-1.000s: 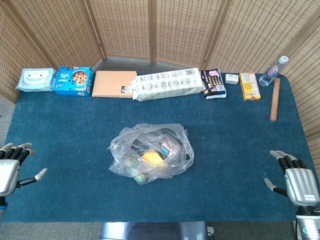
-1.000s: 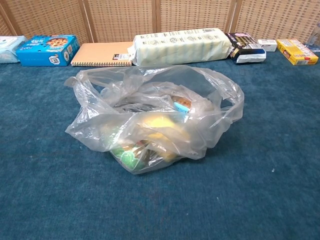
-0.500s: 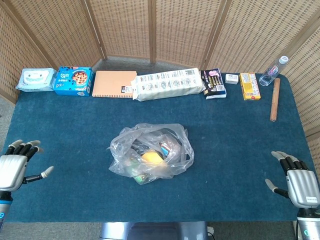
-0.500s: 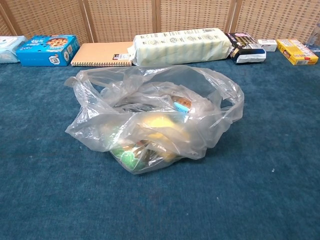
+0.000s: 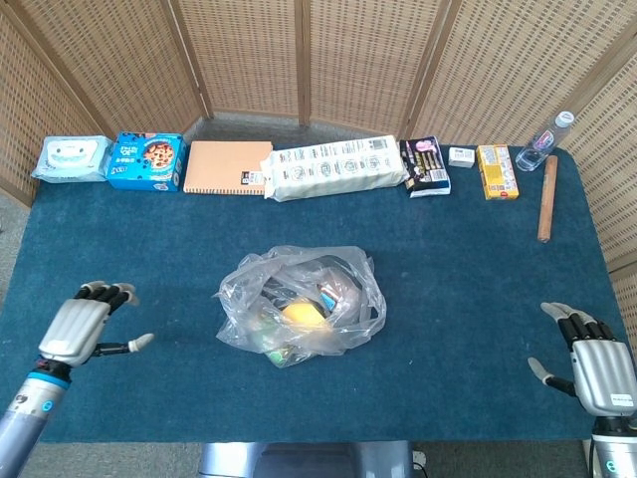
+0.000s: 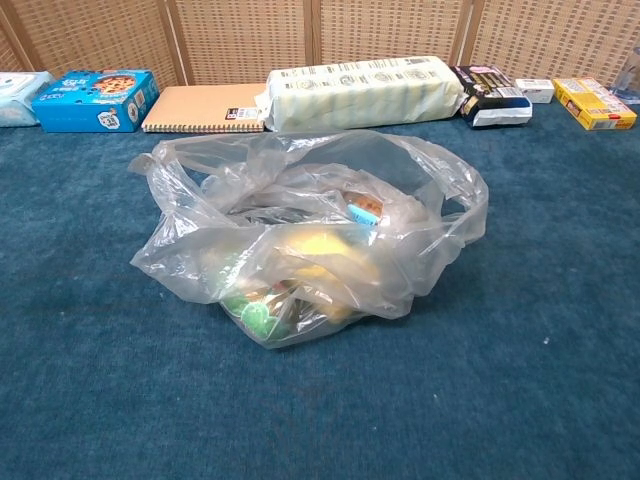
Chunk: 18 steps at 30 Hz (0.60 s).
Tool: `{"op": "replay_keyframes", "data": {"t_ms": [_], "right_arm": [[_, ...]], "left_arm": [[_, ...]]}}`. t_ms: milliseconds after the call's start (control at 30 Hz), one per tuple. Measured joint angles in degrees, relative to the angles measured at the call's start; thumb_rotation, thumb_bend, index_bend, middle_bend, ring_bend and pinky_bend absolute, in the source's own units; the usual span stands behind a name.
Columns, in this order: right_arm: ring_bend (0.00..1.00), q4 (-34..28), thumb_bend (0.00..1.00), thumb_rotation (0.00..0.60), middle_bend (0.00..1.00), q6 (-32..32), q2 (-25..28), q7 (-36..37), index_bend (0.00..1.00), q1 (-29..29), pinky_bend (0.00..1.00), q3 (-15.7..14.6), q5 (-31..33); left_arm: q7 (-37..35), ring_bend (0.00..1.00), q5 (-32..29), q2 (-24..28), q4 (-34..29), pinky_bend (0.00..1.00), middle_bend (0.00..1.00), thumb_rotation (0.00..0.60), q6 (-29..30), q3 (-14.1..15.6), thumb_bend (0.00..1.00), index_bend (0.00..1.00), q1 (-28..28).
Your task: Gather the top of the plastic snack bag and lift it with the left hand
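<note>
Bag (image 5: pixel 300 305) slumped mid-table, mouth loose and open, snacks showing through the plastic; well to the right of the left hand (image 5: pixel 88 325), untouched, not yet gathered.

Left hand now further in over the cloth than half a second ago, up from the near-left corner and angled toward the bag; fingers spread, holding nothing. Reads as the start of the reach, with grasp and lift both ahead.

Open blue cloth between that hand and the bag, nothing in the path. Table (image 5: pixel 119 239) edge just left of and behind the hand.

Beyond the bag, along the far edge: wipes (image 5: pixel 70 158), cookie box (image 5: pixel 147 161), notebook (image 5: pixel 227 167), long white pack (image 5: pixel 336 167), all well apart from any reach.

Right hand (image 5: pixel 597 366) parked at the near-right corner, fingers apart, empty, unmoved, close to the edge.
</note>
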Motion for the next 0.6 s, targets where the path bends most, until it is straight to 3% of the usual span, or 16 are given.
{"op": "replay_keyframes", "data": {"t_ms": [200, 600], "right_arm": [[0.25, 0.5, 0.24, 0.524, 0.23, 0.4, -0.3, 0.6, 0.19, -0.4, 0.27, -0.1, 0.1], [0.25, 0.1, 0.24, 0.520, 0.23, 1.8, 0.1, 0.6, 0.19, -1.2, 0.26, -0.1, -0.4]], "left_arm": [[-0.7, 0.25, -1.3, 0.2, -2.5, 0.20, 0.22, 0.000, -5.4, -0.4, 0.05, 0.24, -3.8], [-0.2, 0.26, -4.6, -1.7, -3.9, 0.22, 0.22, 0.000, -12.5, -1.1, 0.04, 0.23, -9.9]]}}
